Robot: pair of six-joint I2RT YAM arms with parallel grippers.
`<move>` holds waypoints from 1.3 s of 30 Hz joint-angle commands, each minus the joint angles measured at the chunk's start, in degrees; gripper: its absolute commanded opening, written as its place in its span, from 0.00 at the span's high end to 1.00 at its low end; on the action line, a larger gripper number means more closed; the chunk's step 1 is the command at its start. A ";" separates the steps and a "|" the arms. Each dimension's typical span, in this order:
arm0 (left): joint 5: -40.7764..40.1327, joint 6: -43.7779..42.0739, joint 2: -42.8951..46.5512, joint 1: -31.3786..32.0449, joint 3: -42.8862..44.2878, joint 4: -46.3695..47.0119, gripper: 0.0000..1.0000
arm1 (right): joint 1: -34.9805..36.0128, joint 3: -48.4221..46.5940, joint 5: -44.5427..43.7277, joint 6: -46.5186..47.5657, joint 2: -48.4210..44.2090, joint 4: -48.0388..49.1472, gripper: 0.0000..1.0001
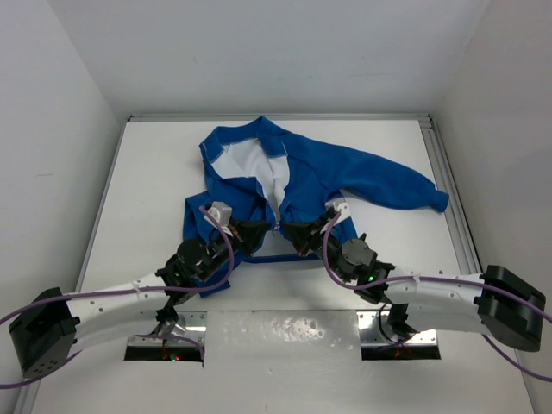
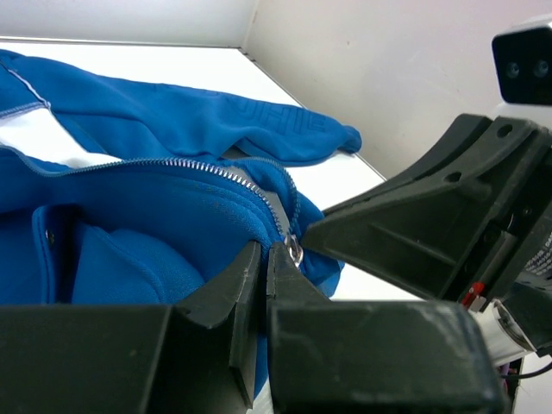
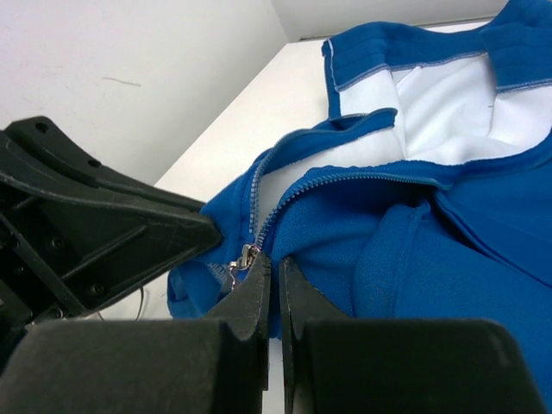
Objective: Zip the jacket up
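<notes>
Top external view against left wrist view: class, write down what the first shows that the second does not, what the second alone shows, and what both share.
Only top external: the whole jacket in outline, spread on the table, with one sleeve stretched out to the right. Only left wrist: the zipper teeth and the small metal pull close up, just beside the shut left hand. Both: the blue fabric, and the right hand meeting the left at the zipper's lower end.

Twin arms: white links, black joints.
Left arm (image 1: 112, 291) and right arm (image 1: 440, 293) carry looped purple cables (image 1: 325, 250); left gripper (image 2: 265, 250) and right gripper (image 3: 272, 263) are matte black with wedge-shaped fingers (image 3: 250, 297) and recessed screw holes (image 2: 504, 131).
</notes>
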State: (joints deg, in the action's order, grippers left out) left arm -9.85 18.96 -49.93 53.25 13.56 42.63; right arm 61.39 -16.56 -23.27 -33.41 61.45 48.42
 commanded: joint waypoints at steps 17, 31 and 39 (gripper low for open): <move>7.82 -0.50 -0.52 0.01 3.13 1.50 1.00 | 0.58 -7.61 -0.20 -2.01 -2.65 -3.15 1.00; 6.24 1.61 -1.13 0.01 8.50 -7.47 1.00 | 0.49 -10.16 4.11 -3.07 -9.59 -15.20 1.00; 6.86 3.98 -1.92 0.01 10.08 -9.76 1.00 | 0.58 -10.34 4.73 -3.07 -11.79 -17.13 1.00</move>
State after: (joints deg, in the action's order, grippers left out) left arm -5.10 20.99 -51.99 53.19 21.26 31.68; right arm 61.32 -23.62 -20.86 -35.62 50.63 28.69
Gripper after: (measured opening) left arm 0.026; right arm 0.009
